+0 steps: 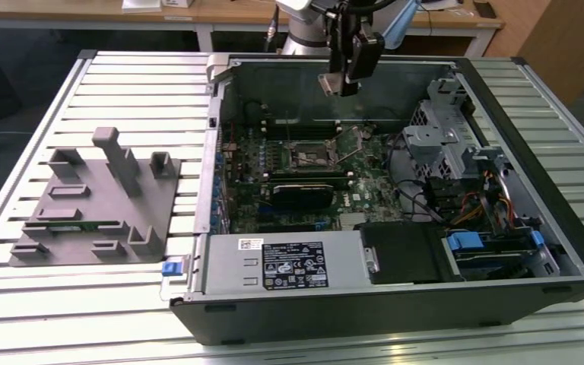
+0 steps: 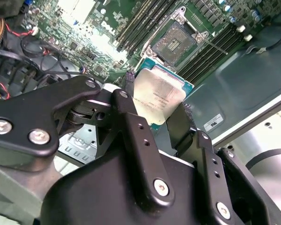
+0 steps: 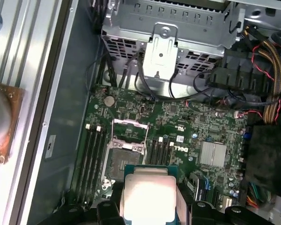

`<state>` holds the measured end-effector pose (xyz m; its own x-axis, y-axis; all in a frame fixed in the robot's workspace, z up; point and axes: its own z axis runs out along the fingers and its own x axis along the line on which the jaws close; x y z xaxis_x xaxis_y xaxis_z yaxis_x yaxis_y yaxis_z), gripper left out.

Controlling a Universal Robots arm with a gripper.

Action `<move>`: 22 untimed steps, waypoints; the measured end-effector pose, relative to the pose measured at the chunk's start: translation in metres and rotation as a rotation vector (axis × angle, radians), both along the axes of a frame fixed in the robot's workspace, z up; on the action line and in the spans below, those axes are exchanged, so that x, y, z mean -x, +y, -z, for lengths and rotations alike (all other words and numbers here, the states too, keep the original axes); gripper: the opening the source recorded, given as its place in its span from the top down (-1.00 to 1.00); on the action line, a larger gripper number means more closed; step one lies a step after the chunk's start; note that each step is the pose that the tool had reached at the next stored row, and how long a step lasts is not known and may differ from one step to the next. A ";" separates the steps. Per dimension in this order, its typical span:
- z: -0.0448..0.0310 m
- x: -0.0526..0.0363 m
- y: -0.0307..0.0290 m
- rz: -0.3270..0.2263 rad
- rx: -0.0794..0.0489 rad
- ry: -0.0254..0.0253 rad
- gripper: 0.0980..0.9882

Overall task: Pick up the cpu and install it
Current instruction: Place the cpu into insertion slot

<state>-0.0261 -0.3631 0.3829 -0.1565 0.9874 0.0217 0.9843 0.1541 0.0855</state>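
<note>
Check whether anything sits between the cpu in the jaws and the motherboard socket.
Nothing visible does. The gripper holds the cpu over the open case, and the socket lies uncovered, with only air between them.

We see a matte black gripper point(image 2: 157, 112) whose two fingers point(image 2: 133, 140) are flat bars drilled with small holes, each pinned to the gripper's rounded body by a bright silver screw point(image 2: 161, 187). Beside the gripper's body, a broad black link point(image 2: 42, 112) carries two more silver screws, with a ribbed round joint point(image 2: 79, 117) tucked under it. In the exterior view, above the gripper, we find the arm point(image 1: 306, 26), a pale silver-grey tube, with a thin black cable point(image 1: 365, 6) looping next to it.
</note>
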 end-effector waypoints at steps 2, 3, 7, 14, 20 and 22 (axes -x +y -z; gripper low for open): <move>0.0002 0.0000 0.0000 0.021 0.000 0.0000 0.03; 0.0004 0.0000 0.0000 0.032 0.000 0.0000 0.03; 0.0016 0.0000 0.0000 0.094 0.000 0.0000 0.03; 0.0050 0.0005 0.0003 0.123 -0.001 0.0001 0.03; 0.0112 0.0019 0.0005 0.054 -0.002 0.0002 0.03; 0.0149 0.0020 0.0009 0.051 -0.003 0.0002 0.03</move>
